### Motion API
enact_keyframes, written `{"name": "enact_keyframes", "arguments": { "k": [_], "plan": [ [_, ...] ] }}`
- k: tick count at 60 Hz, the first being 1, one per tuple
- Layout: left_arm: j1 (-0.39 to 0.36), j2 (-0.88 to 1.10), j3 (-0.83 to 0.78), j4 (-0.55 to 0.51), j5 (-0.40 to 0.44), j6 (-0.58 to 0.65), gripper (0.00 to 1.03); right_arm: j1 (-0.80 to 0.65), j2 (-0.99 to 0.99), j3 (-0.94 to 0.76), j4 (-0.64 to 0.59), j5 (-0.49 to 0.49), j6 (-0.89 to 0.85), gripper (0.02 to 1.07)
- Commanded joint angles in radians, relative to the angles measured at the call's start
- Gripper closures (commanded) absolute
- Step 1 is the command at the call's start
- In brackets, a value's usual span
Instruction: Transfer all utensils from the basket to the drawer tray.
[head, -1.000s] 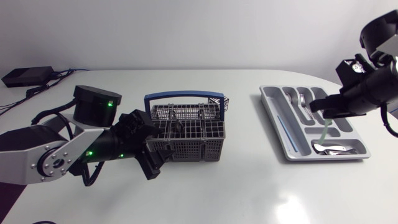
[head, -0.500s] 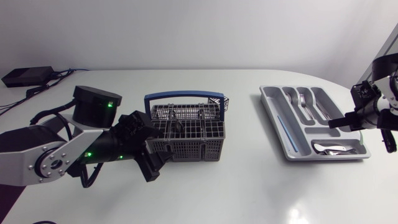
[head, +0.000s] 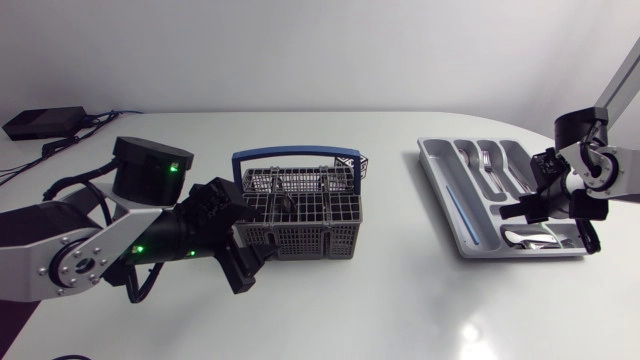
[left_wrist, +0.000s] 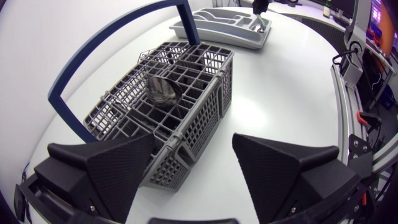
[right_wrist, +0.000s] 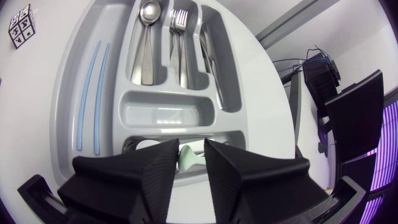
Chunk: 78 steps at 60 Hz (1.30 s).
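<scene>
Partway: cutlery (right_wrist: 180, 43) lies in the drawer tray (head: 445, 190), at 3 o'clock of the basket (head: 300, 240), which holds one spoon (left_wrist: 163, 90). My right gripper (right_wrist: 191, 152) pinches a pale green utensil (right_wrist: 189, 162) over the tray; my left gripper (left_wrist: 193, 155) stands open.

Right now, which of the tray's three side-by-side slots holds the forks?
The middle slot: the forks, showing tines, lie there, between the spoons and the knives.

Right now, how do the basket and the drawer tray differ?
The basket is dark mesh with a blue handle; the drawer tray is pale solid plastic, handleless. The basket is tall-walled, the tray shallow. A spoon shows in the basket; the tray holds several utensils. Both are compartmented.
</scene>
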<state>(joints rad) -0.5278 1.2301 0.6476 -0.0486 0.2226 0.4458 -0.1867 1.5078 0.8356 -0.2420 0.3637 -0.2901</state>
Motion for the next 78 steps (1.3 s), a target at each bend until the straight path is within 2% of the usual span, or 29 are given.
{"name": "enact_keyframes", "arguments": {
  "k": [1,8,13,22,29,37,47,49,59,78],
  "plan": [
    [-0.009,-0.02,0.001,-0.011,-0.009,-0.004,0.16,0.021,0.015,-0.009,0.007,0.003,0.04,0.46],
    [-0.005,-0.03,0.0,-0.019,-0.009,-0.004,0.16,0.041,0.006,-0.003,0.007,0.003,0.046,0.18],
    [-0.001,-0.04,0.0,-0.022,-0.009,-0.002,0.16,0.056,-0.017,0.0,0.007,0.001,0.055,0.12],
    [-0.003,-0.047,0.0,-0.023,-0.009,-0.006,0.16,0.101,-0.138,-0.009,-0.011,-0.046,0.054,0.11],
    [-0.011,-0.046,0.012,-0.025,-0.016,-0.019,0.16,0.147,-0.244,-0.012,-0.056,-0.123,0.077,0.11],
    [-0.047,-0.024,0.072,-0.053,-0.066,-0.105,0.18,0.257,-0.313,-0.01,-0.125,-0.181,0.131,0.11],
    [-0.038,-0.007,0.121,-0.062,-0.089,-0.134,0.18,0.394,-0.385,-0.032,-0.112,-0.233,0.16,0.11],
    [-0.029,0.008,0.136,-0.059,-0.089,-0.14,0.18,0.441,-0.402,-0.027,-0.112,-0.273,0.186,0.11],
    [-0.021,0.063,0.185,-0.062,-0.1,-0.197,0.21,0.604,-0.379,0.007,-0.122,-0.275,0.233,0.11],
    [-0.001,0.108,0.242,-0.079,-0.114,-0.298,0.38,0.793,-0.253,0.091,-0.111,-0.287,0.313,0.11]
  ]
}}
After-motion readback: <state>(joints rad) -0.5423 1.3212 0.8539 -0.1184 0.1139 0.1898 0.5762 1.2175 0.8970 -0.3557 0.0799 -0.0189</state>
